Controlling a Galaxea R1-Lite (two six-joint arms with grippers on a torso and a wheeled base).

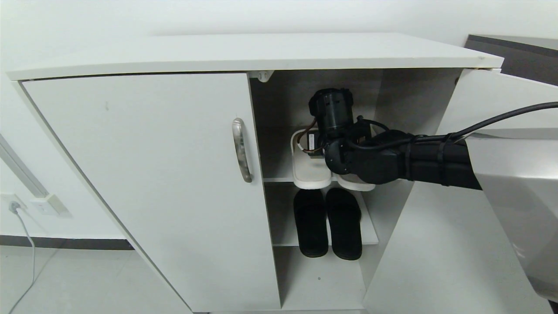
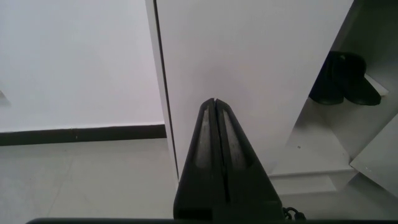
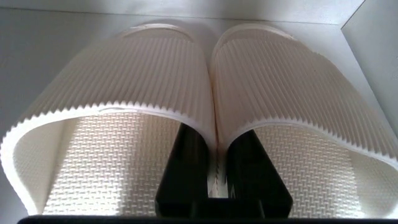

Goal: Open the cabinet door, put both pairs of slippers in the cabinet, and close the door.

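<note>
The white cabinet [image 1: 261, 52] stands against a pale wall. Its left door [image 1: 152, 174] is closed and its right door [image 1: 436, 253] is swung wide open toward the robot's right. In the head view, the right arm [image 1: 414, 161] reaches in through the open half, its black wrist at the level of the upper shelf [image 1: 277, 179]. Below that sits the lower shelf [image 1: 283, 231], with the cabinet's bottom compartment under it. The white slippers [image 1: 310, 174] lie side by side on the upper shelf, their near ends overhanging its front edge, partly hidden by the wrist. The black slippers [image 1: 327, 222] lie side by side on the lower shelf, also sticking out a little past its front edge, apart from the arm. In the right wrist view, the right gripper [image 3: 217, 149] has one finger inside each white slipper under its ribbed strap. The jaws pinch the two touching inner sides of the pair between them. The left gripper [image 2: 214, 109] hangs low in front of the closed left door, near the grey floor [image 2: 81, 180], its jaws pressed together and holding nothing; the black slippers [image 2: 345, 79] show off to one side of it inside the open half. A curved metal handle [image 1: 241, 149] is fixed upright near the closed door's inner edge. A wall socket [image 1: 13, 205] with a cable plugged in sits low on the wall to the cabinet's left.
</note>
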